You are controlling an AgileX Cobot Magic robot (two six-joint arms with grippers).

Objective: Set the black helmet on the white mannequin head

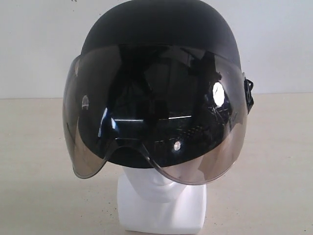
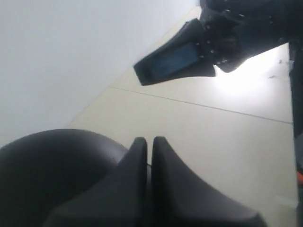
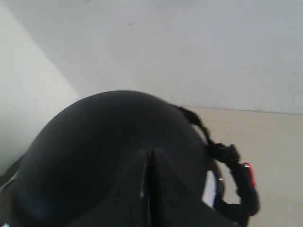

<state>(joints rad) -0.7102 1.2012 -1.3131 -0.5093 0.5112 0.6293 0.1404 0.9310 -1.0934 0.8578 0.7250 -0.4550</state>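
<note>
Likely robot test lab or staging room. Plain white wall as backdrop; pale beige bench, thin seam line across top; white mannequin head standing on bench as test prop.

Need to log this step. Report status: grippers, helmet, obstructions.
Left gripper shut, empty. Right gripper shut, empty, near the black helmet. Helmet seated on the white mannequin head, visor down. No obstruction seen.

Plain white wall behind a pale beige surface.
</note>
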